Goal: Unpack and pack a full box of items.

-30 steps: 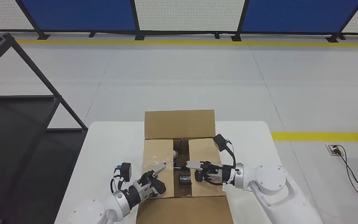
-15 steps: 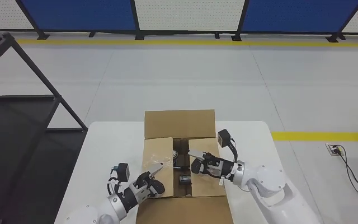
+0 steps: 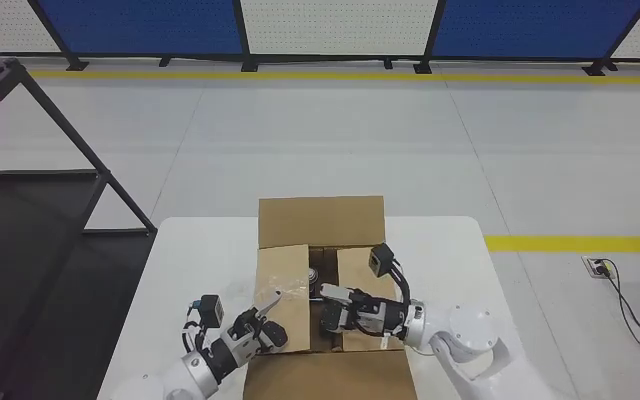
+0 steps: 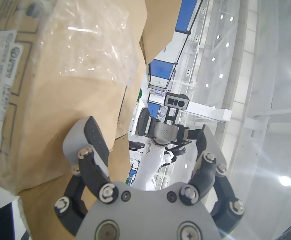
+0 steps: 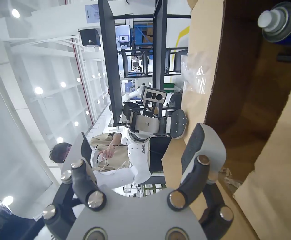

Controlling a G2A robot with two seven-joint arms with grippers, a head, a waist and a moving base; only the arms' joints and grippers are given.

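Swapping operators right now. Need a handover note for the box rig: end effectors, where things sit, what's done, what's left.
Left end effector: open, empty, at the edge of the side flap nearest it, which carries loose clear film.
Right end effector: open, empty, at the inner edge of the other side flap.
Box on the table: far and near flaps folded out, both side flaps partly over the opening. Spray can stands inside.
Done: end flaps opened; no item lifted out yet.
Left: spread side flaps, unpack, repack.

White arm shells (image 3: 475, 335); grey tool fingers (image 4: 74, 141), black pads (image 4: 94, 134), black linkages (image 4: 91, 169), silver screws (image 4: 108, 192); black wrist cameras (image 3: 381, 261)
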